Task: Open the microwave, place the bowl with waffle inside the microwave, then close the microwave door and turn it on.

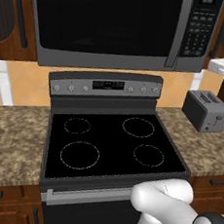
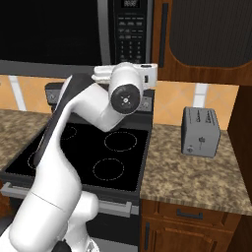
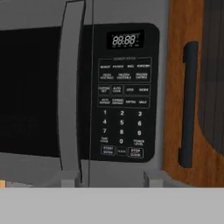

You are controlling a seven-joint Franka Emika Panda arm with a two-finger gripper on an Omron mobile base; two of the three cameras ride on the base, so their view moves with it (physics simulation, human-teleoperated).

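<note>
Hand view: microwave door point(image 3: 30, 94) handle point(image 3: 70, 87) close ahead

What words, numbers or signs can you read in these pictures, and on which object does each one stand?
"1 2 3 / 4 5 6 / 7 8 9 / 0": keypad digits on the microwave's button panel.
"88:88": clock display above the panel; blurred, so uncertain.
Function-button labels on the panel: some readable, such as "POPCORN", "START" and "STOP".
Stove display: too blurred to read.
Toaster: no readable text.
</note>
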